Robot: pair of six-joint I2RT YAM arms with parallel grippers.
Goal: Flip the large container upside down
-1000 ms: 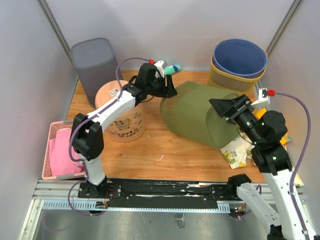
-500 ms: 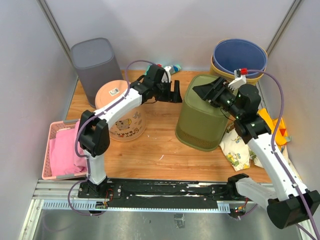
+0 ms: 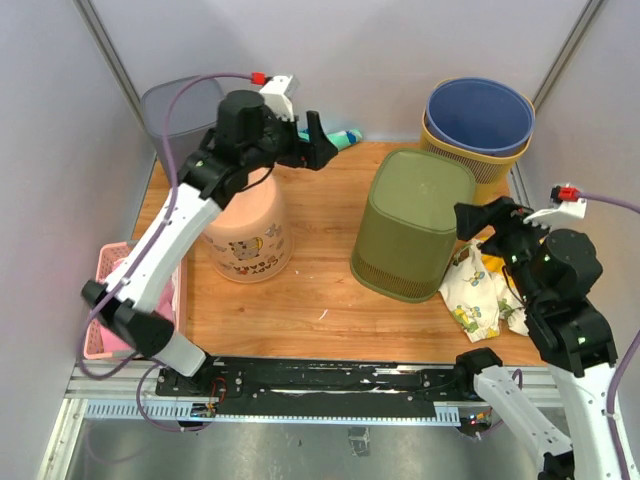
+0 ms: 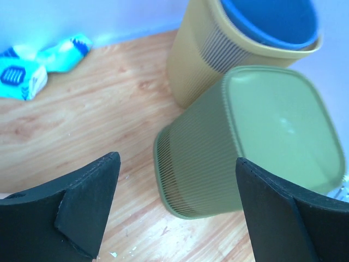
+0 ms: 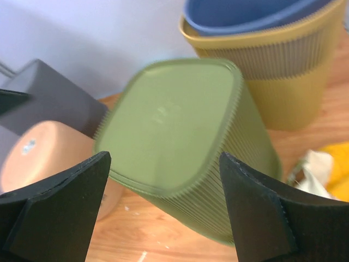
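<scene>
The large container [image 3: 415, 225] is an olive-green ribbed bin. It stands on the wooden table with its flat base facing up and its rim down. Nothing touches it. My left gripper [image 3: 315, 142] hangs open, raised above the table to the container's upper left; its wrist view looks down on the container [image 4: 278, 125] between wide-apart fingers. My right gripper [image 3: 490, 215] is open just right of the container, apart from it. In the right wrist view the container [image 5: 169, 120] fills the middle, a little blurred, beyond my right gripper [image 5: 163, 155], whose jaws hold nothing.
A peach cartoon bucket [image 3: 250, 235] stands left of the container, a grey bin [image 3: 185, 115] behind it. A blue bin [image 3: 478, 115] nests in a yellow one [image 3: 450, 160] at the back right. A patterned cloth [image 3: 480, 295] lies right; a pink basket [image 3: 115, 300] sits far left.
The container went from lying on its side to standing base up. Both grippers let go of it; the left arm rose and swung left, the right drew back to the right.
</scene>
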